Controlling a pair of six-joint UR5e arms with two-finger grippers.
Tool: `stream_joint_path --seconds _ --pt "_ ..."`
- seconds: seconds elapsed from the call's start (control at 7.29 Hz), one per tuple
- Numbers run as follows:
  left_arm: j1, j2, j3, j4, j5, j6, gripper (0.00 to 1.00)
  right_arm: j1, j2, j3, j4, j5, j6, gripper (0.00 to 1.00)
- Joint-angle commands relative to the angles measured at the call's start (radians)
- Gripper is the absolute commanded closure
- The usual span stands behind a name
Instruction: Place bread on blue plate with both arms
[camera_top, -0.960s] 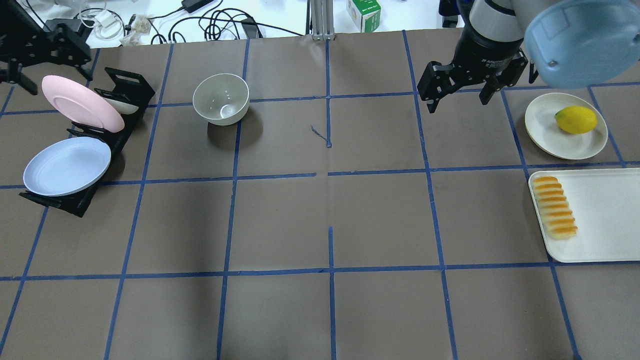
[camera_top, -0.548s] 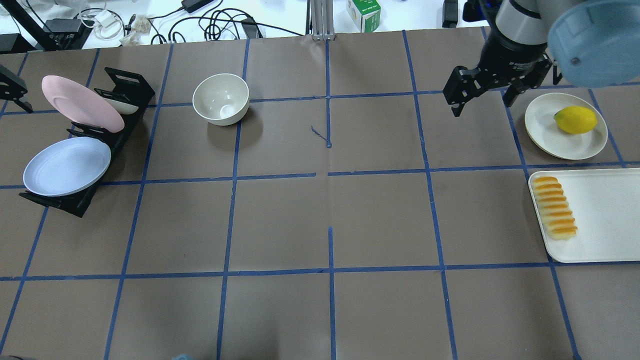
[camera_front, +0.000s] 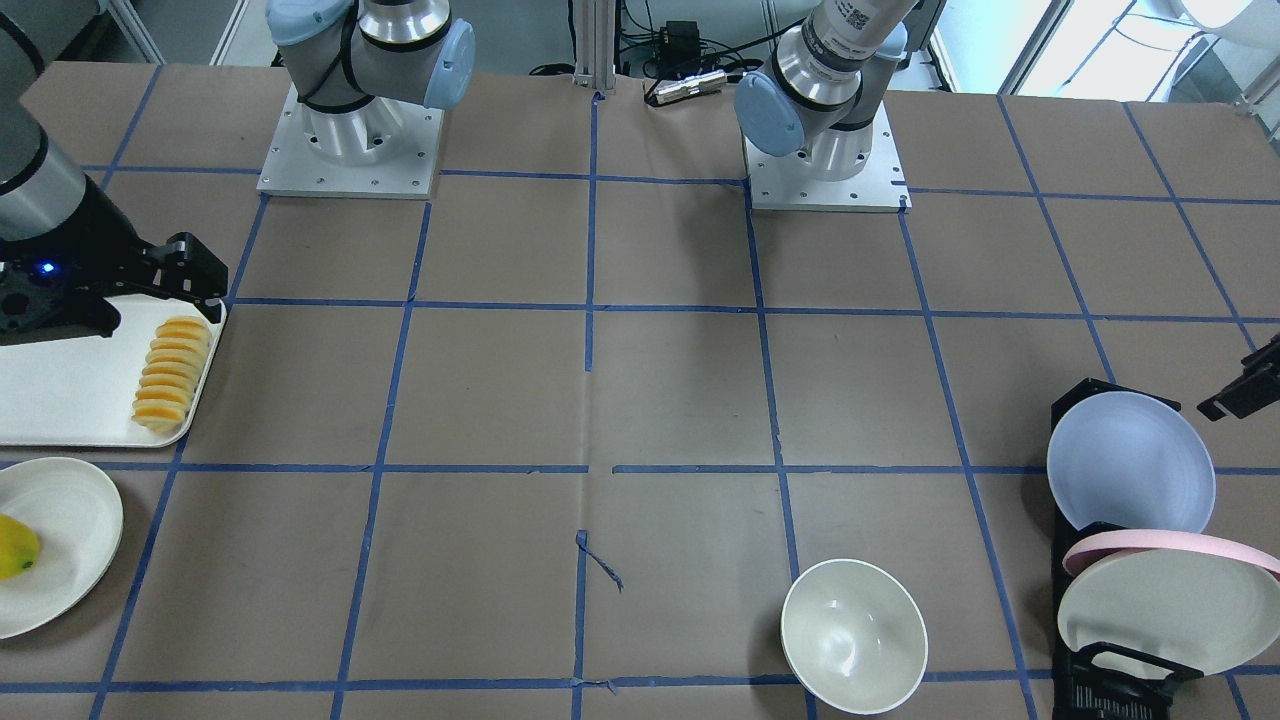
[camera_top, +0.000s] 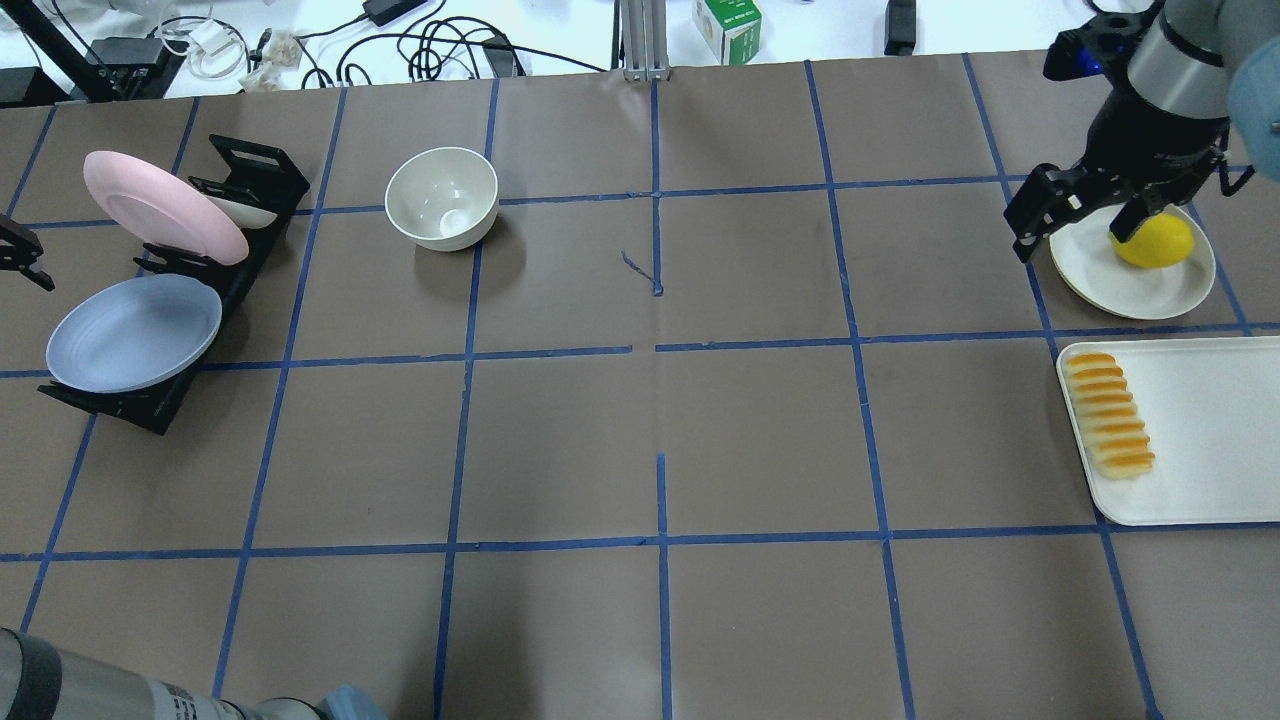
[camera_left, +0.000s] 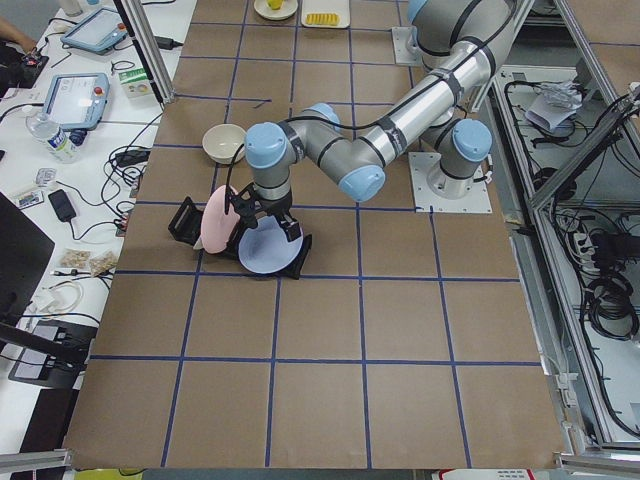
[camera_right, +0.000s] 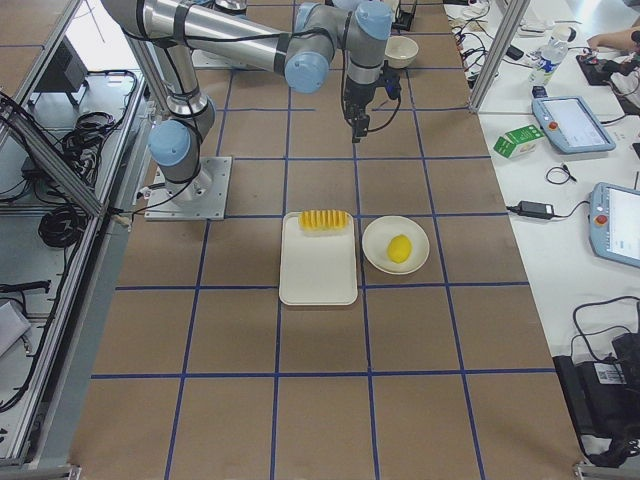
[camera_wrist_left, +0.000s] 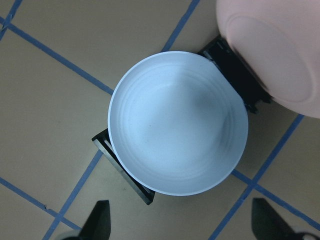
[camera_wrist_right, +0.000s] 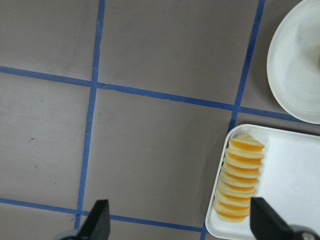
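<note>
**Overhead exterior.** The bread (camera_top: 1108, 414) lies along the 9 o'clock edge of a white tray (camera_top: 1200, 440), at the table's 3 o'clock side. The blue plate (camera_top: 133, 333) leans in a black rack (camera_top: 250, 172) at the table's 9 o'clock side, with a pink plate (camera_top: 160, 205) at its 12 o'clock. The right gripper (camera_top: 1070, 240), fingers spread and empty, overlaps the 10 o'clock rim of a cream plate (camera_top: 1130, 285) bearing a lemon (camera_top: 1165, 243).

**Exterior front-facing.** The right gripper (camera_front: 100, 295) appears at the bread's (camera_front: 172, 375) 11 o'clock.

**Left wrist-mounted.** The left gripper (camera_wrist_left: 182, 225) shows at 6 o'clock, its fingers wide apart and holding nothing. The blue plate (camera_wrist_left: 177, 130) fills the centre.

**Right wrist-mounted.** The fingertips (camera_wrist_right: 97, 222) stand wide apart with nothing between them. The bread (camera_wrist_right: 239, 180) sits at 4 o'clock, on the tray's corner.
</note>
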Motion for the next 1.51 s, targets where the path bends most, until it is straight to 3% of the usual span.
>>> stream_joint_path --seconds 0.0,0.27,0.55,1.1,1.37 --pt "0.059 -0.103 -0.002 0.106 -0.007 0.059 0.0 -0.06 -0.006 0.052 -0.026 0.006 -0.062 0.0" --pt "0.066 -0.143 -0.004 0.106 -0.011 0.059 0.03 -0.068 -0.017 0.107 -0.11 -0.004 -0.114 0.0" --pt "0.07 -0.169 -0.007 0.106 -0.005 0.062 0.15 -0.111 -0.02 0.18 -0.19 0.005 -0.136 0.0" --pt "0.074 -0.173 -0.008 0.099 -0.013 0.068 0.69 -0.156 -0.032 0.291 -0.264 0.017 -0.144 0.0" --pt "0.074 -0.168 -0.005 0.094 -0.008 0.066 0.84 -0.163 -0.035 0.317 -0.328 0.0 -0.145 0.0"
